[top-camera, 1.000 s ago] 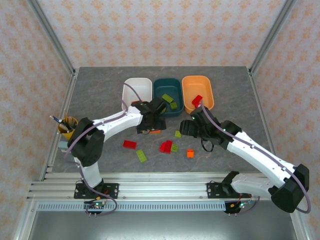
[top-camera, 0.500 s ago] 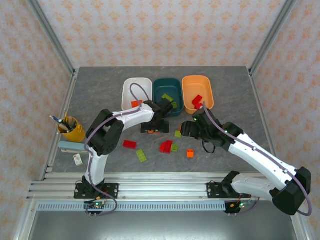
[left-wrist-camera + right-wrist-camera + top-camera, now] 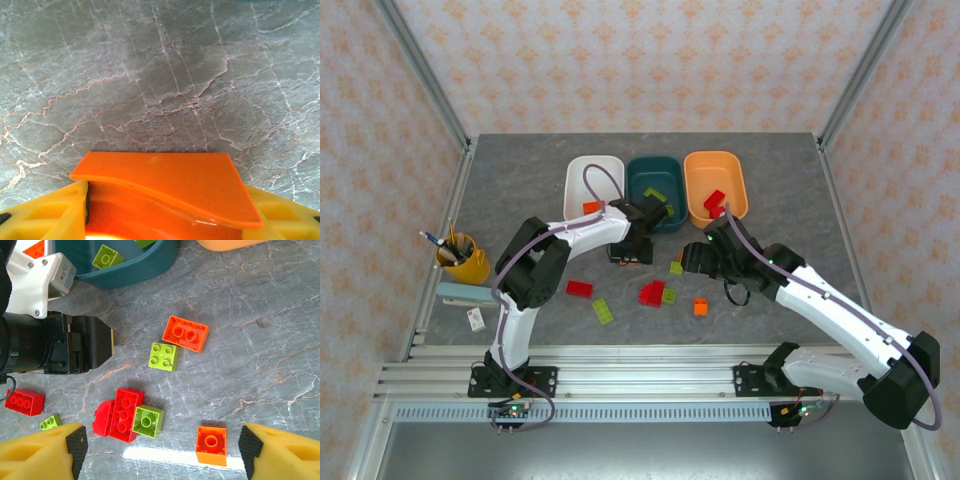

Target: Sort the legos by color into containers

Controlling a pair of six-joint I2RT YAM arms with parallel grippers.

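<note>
1. Logged at far left of the table (image 3: 520, 180): yellow pen cup (image 3: 460, 262), well apart from the bricks; judged no part of the sort.
2. Found white bin (image 3: 595, 175) leftmost in the row of three at the far side, with one orange piece (image 3: 592, 208) inside; read as the home for orange.
3. Found left claw (image 3: 630, 250) low over the table, just in front of the white and teal bins, clenched on an orange brick (image 3: 160, 175). Seen in wrist view: brick flat between the yellow fingers (image 3: 45, 215), filling the gap. Cannot tell whether lifted clear of the table. Held level, probably to stop it twisting out on the short carry to the white bin.
4. Noted teal bin (image 3: 645, 172) in the middle, with yellow-green bricks (image 3: 107, 256) inside; read as the home for that colour.
5. Counted loose on the table between the arms: red brick (image 3: 579, 289), yellow-green slab (image 3: 604, 311), red cluster (image 3: 120, 415) with a green brick (image 3: 148, 420) touching it, second orange brick (image 3: 185, 333) just beside a green square (image 3: 163, 356), small orange cube (image 3: 211, 445). Sort judged well under half done.
6. Found right claw (image 3: 162, 447) spread wide, nothing between its fingers, hovering over that loose group; probably lining up a pick, with the small orange cube close by one finger.
7. Noted orange bin (image 3: 710, 170) rightmost, with a red block (image 3: 714, 200) inside; red evidently goes here, so bin colour taken as no guide to contents.
</note>
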